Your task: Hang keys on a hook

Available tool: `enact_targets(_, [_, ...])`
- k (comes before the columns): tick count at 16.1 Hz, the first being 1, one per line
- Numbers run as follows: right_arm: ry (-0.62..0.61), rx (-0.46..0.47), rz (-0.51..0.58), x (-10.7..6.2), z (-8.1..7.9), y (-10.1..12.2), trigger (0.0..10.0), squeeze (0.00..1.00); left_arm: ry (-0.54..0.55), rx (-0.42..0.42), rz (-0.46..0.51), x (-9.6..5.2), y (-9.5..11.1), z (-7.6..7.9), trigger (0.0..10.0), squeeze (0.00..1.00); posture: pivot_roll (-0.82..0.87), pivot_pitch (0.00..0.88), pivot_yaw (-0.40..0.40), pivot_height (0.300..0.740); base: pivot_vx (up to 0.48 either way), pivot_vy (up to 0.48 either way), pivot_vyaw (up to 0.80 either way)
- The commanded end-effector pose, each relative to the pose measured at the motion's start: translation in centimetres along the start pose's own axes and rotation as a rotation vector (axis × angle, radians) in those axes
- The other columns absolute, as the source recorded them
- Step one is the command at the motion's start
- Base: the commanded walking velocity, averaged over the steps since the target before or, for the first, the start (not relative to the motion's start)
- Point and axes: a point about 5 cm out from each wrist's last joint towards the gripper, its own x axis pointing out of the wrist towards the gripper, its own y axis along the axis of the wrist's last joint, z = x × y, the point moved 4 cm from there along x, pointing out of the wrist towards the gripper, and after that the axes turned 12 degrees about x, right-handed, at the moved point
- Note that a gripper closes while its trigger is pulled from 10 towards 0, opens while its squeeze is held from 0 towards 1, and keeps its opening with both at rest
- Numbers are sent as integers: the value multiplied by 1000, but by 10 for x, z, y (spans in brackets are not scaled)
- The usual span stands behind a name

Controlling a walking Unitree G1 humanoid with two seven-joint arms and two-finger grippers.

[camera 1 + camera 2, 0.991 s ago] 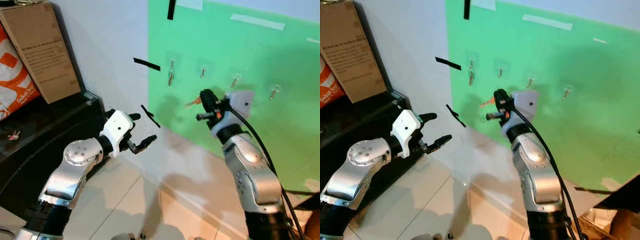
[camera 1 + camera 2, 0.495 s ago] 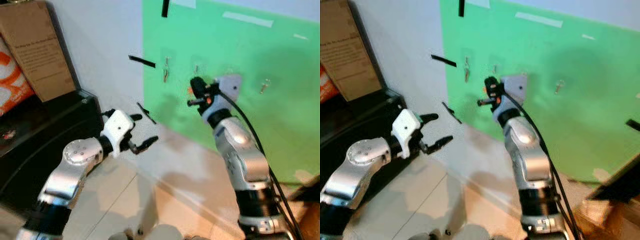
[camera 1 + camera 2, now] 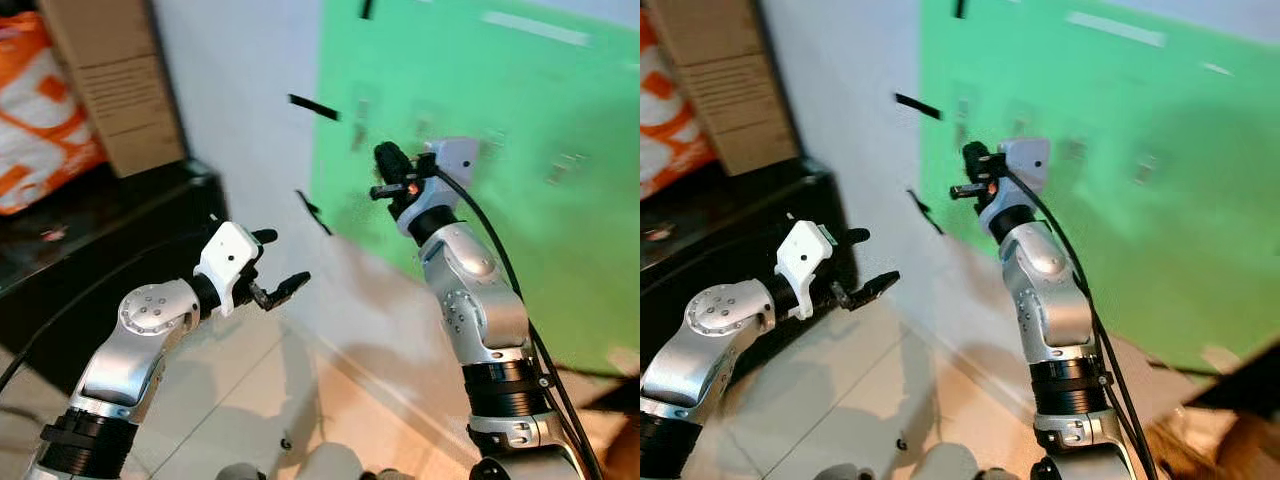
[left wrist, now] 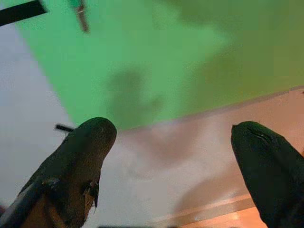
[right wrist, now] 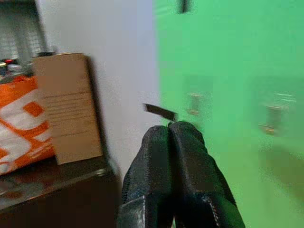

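Both arms are jointed silver metal with round screwed joint caps and black ribbed collars. Each wrist carries a white housing. The left tool [image 3: 274, 268] and right tool [image 3: 384, 164] have black fingers. A black cable [image 3: 500, 275] runs along the right arm.

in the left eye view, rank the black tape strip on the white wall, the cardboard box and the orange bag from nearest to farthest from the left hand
From the left hand:
1. Black tape strip, on the white wall above the hand, by the green board's edge.
2. Cardboard box, up on the robot's left, on the dark cabinet.
3. Orange bag, farthest left, beyond the box.
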Motion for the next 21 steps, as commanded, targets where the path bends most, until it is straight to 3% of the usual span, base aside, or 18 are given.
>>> enact_targets(1, [0,21,23,-1,2,4,10000,0,16,8,15,-1,6,-3,10000,0,35,0,-16,740,0,0,0])
enact_targets(6, [-1,42,37,10,3,7,10000,0,8,20,36,1,11,-5,10000,0,40,0,-16,740,0,0,0])
enact_targets(11, [9,64,43,29,0,8,10000,0,22,22,36,-10,14,-9,10000,0,78,0,-29,740,0,0,0])
enact_targets(16, [-50,83,95,52,13,22,10000,0,61,17,54,-23,26,-21,10000,0,116,0,-35,740,0,0,0])
enact_targets(21, [-89,91,110,54,27,29,10000,0,57,8,49,-26,30,-19,10000,0,123,0,-44,740,0,0,0])
